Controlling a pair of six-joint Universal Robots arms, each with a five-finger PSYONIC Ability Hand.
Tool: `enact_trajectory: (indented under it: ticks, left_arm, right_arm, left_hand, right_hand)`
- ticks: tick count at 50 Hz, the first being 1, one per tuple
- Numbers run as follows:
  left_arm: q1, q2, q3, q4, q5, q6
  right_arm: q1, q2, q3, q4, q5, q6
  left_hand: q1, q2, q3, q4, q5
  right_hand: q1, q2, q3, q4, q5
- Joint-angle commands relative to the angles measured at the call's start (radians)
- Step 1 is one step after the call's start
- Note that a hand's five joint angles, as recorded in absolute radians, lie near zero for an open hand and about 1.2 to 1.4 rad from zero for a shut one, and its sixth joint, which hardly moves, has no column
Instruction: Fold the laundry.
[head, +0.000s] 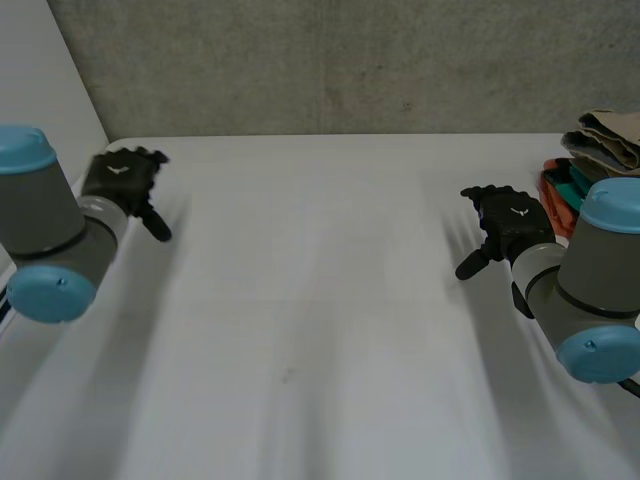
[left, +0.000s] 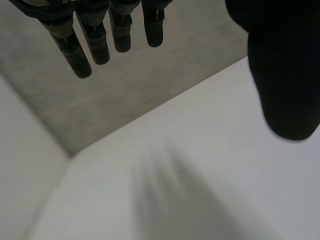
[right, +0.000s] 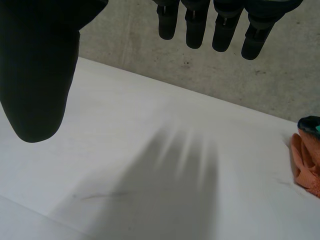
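A pile of folded laundry (head: 598, 150) lies at the table's far right: beige cloth on top, teal and orange cloth beneath. Its orange edge (right: 306, 167) appears in the right wrist view, beside that hand's fingertips. My left hand (head: 122, 180) hovers over the table's far left, fingers (left: 100, 42) straight and empty. Left of the pile, my right hand (head: 510, 225) hovers above the table with straight fingers (right: 220, 30) and thumb (right: 37, 75) spread, holding nothing.
The white table (head: 320, 330) stretches bare between the two hands. A grey concrete wall (head: 330, 60) runs behind its far edge, and a white panel (head: 40, 80) stands at the far left.
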Motion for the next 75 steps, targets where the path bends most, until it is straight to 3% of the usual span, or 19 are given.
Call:
enact_trajectory:
  ticks: [1, 9, 19, 27, 35, 43, 49, 57, 65, 69, 75]
  left_arm:
    - [0.087, -0.111, 0.191, -0.03, -0.148, 0.185]
    - [0.166, -0.124, 0.185, -0.115, 0.04, 0.207]
    - [0.291, 0.022, -0.019, -0.224, 0.134, 0.281]
    - [0.406, 0.219, -0.311, -0.159, 0.321, 0.38]
    - [0.478, 0.327, -0.505, -0.056, 0.395, 0.437]
    - [0.522, 0.367, -0.576, 0.027, 0.348, 0.514]
    - [0.504, 0.39, -0.602, 0.038, 0.326, 0.497]
    - [0.446, 0.444, -0.651, 0.136, 0.277, 0.339]
    - [0.381, 0.496, -0.645, 0.2, 0.136, 0.249]
    - [0.294, 0.545, -0.588, 0.194, 0.073, 0.195]
    - [0.035, 0.638, -0.436, 0.086, -0.016, 0.017]
  right_arm:
    - [0.006, -0.001, 0.006, -0.019, -0.005, -0.005]
    - [0.012, 0.001, 0.008, -0.025, -0.005, -0.044]
    - [0.029, 0.002, 0.008, -0.031, -0.02, -0.079]
    - [0.052, 0.002, 0.009, -0.037, -0.04, -0.108]
    - [0.056, -0.01, 0.017, -0.036, -0.063, -0.133]
    - [0.043, -0.042, 0.034, -0.019, -0.091, -0.18]
    - [0.029, -0.07, 0.06, -0.022, -0.099, -0.208]
    - [0.014, -0.113, 0.084, -0.022, -0.102, -0.216]
    - [-0.003, -0.154, 0.083, 0.004, -0.115, -0.217]
    - [-0.013, -0.208, 0.051, 0.038, -0.117, -0.213]
    - [-0.025, -0.317, -0.014, 0.108, -0.109, -0.174]
  left_hand:
    - [-0.01, -0.024, -0.033, -0.026, -0.051]
    - [-0.01, -0.024, -0.033, -0.026, -0.051]
    - [-0.01, -0.024, -0.033, -0.026, -0.051]
    - [-0.01, -0.024, -0.033, -0.026, -0.051]
    - [-0.01, -0.024, -0.033, -0.026, -0.051]
    - [-0.01, -0.024, -0.033, -0.026, -0.051]
    - [-0.01, -0.024, -0.033, -0.026, -0.051]
    - [-0.01, -0.024, -0.033, -0.026, -0.051]
    - [-0.01, -0.024, -0.033, -0.026, -0.051]
    - [-0.01, -0.024, -0.033, -0.026, -0.051]
    - [-0.01, -0.024, -0.033, -0.026, -0.051]
  right_hand:
    - [-0.046, -0.031, -0.032, -0.034, -0.047]
    - [-0.046, -0.031, -0.032, -0.034, -0.047]
    - [-0.046, -0.031, -0.032, -0.034, -0.047]
    - [-0.046, -0.031, -0.032, -0.034, -0.047]
    - [-0.046, -0.031, -0.032, -0.034, -0.047]
    - [-0.046, -0.031, -0.032, -0.034, -0.047]
    - [-0.046, -0.031, -0.032, -0.034, -0.047]
    - [-0.046, -0.031, -0.032, -0.034, -0.047]
    - [-0.046, -0.031, -0.032, -0.034, -0.047]
    - [-0.046, -0.031, -0.032, -0.034, -0.047]
    - [-0.046, -0.031, -0.032, -0.034, -0.047]
